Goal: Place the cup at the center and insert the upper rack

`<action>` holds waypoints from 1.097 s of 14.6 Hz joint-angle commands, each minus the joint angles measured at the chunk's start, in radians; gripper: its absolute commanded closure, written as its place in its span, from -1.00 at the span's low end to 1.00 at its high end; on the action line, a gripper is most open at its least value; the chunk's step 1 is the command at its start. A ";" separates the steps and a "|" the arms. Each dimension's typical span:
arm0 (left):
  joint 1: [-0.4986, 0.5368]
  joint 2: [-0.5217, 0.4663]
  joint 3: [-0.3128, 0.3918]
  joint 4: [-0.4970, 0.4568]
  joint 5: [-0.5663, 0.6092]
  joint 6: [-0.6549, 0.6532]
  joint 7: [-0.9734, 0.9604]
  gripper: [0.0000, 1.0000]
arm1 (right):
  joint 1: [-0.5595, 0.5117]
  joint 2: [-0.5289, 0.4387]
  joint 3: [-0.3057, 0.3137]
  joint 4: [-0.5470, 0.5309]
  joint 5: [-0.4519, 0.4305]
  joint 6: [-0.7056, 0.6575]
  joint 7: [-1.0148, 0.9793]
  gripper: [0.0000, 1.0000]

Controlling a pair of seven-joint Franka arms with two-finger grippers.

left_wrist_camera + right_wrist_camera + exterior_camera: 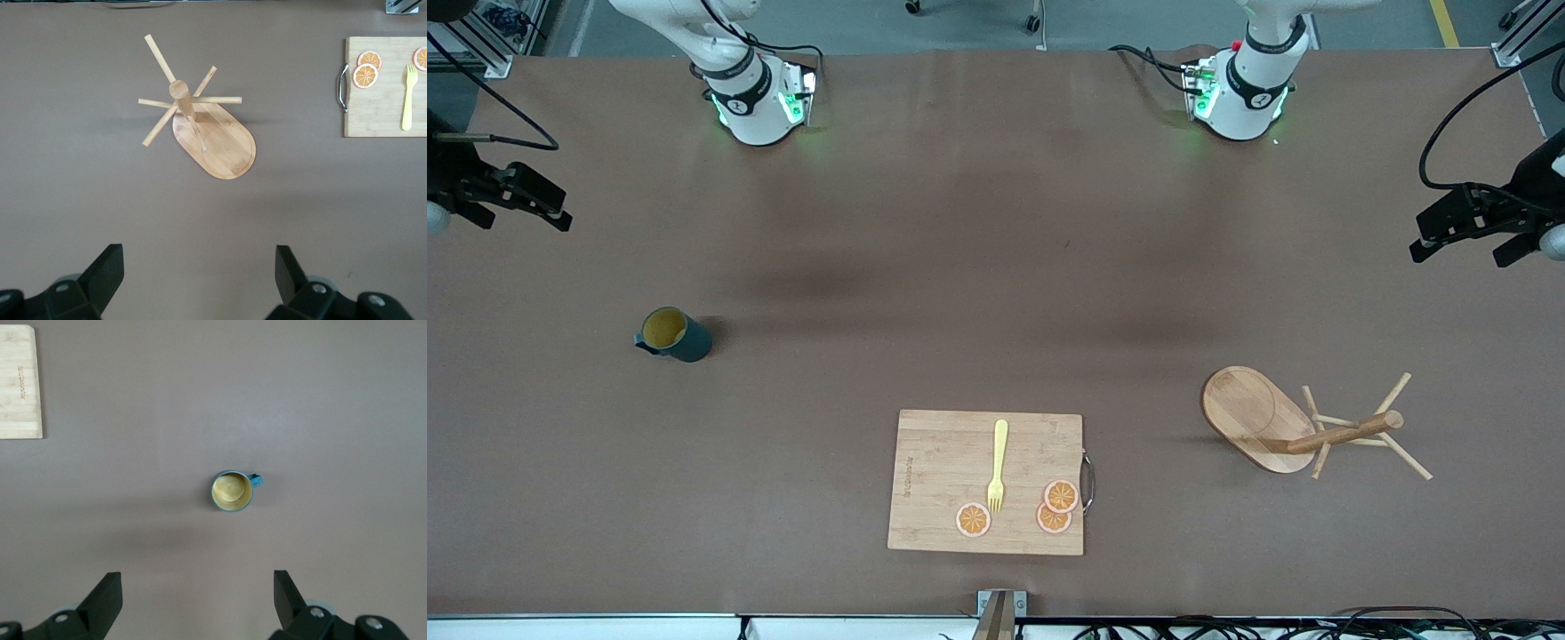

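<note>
A bamboo cutting board (947,480) is lying on the brown table (996,222), carrying a yellow fork (998,465) and three orange slices (1054,507).

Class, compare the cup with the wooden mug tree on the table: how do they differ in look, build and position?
The cup is dark teal with a yellow inside; the mug tree is pale wood. The cup is a compact round vessel; the mug tree has an oval base, post and thin pegs. The cup stands toward the right arm's end, the mug tree toward the left arm's. Neither is held.
</note>
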 commanded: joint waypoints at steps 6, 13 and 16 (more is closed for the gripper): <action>0.002 -0.001 -0.004 0.014 0.004 -0.013 0.005 -1.00 | -0.001 -0.008 0.009 0.019 -0.010 0.009 -0.009 -1.00; 0.002 -0.001 -0.004 0.012 0.003 -0.013 0.005 -1.00 | -0.002 0.043 0.009 0.019 -0.013 0.018 -0.011 -1.00; 0.000 -0.001 -0.004 0.012 0.004 -0.013 0.005 -1.00 | -0.002 0.101 0.009 0.027 -0.010 0.019 -0.008 -1.00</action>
